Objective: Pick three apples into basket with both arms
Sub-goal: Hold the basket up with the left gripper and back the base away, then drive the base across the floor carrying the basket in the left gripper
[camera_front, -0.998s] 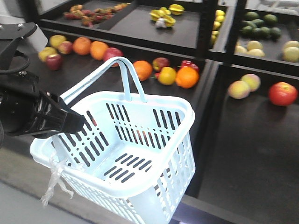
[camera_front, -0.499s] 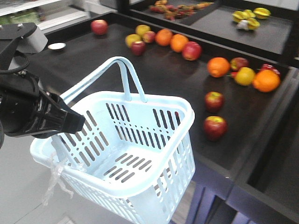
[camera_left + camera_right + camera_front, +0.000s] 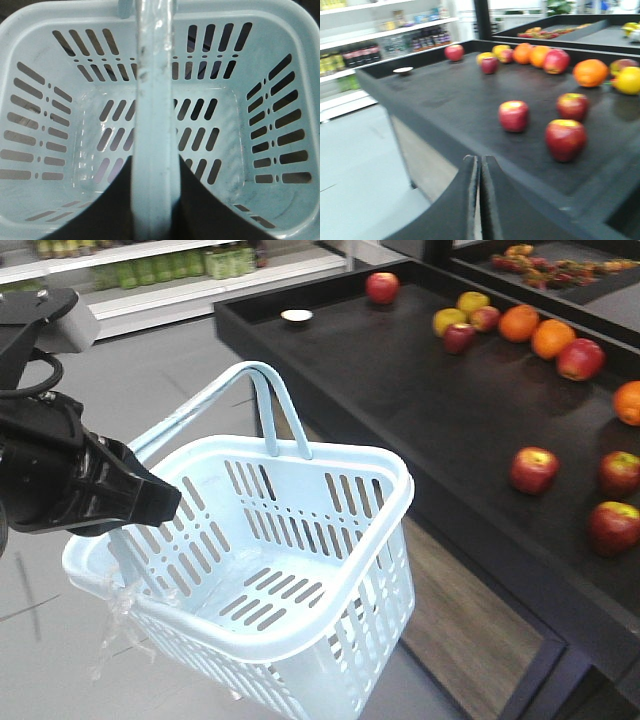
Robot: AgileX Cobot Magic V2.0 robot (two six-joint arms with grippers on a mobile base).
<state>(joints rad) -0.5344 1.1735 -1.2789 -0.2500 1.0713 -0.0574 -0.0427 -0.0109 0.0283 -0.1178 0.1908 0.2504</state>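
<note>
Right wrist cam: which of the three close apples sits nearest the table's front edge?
The lowest, rightmost apple, biggest in view; the left apple and the rear apple both sit further back on the table.

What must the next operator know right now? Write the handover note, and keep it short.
Left hand: shut on the basket handle, holding the basket in the air beside the black display table.
Right hand: shut, empty, pointing toward the table.
Apples: three lie near the table's front edge; more fruit sits farther back.
Done: nothing, the basket is empty.
Left: open the right hand, pick three apples, put each in the basket.
</note>
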